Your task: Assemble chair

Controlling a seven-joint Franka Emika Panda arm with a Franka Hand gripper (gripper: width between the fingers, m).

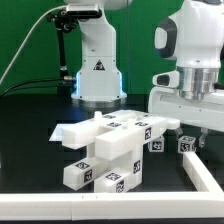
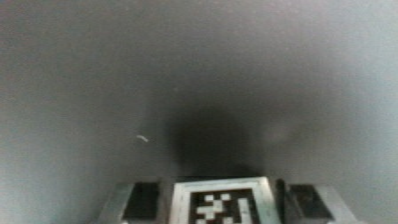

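Observation:
The chair parts are matte white tagged pieces. A heap of slabs and bars (image 1: 110,145) lies in the middle of the black table. Two small cubes (image 1: 157,145) (image 1: 186,147) stand at the exterior view's right of the heap. My gripper (image 1: 192,130) hangs low over the right-hand cube. In the wrist view my gripper (image 2: 222,208) is shut on a small white tagged piece (image 2: 222,198), its tag facing the camera. The dark fingers (image 2: 150,203) press on its two sides. Behind it only a blurred grey surface shows.
A long thin white rail (image 1: 205,175) runs along the table's front and the exterior view's right edge. A second robot base (image 1: 98,75) stands at the back before a green wall. A blue light glows beside it.

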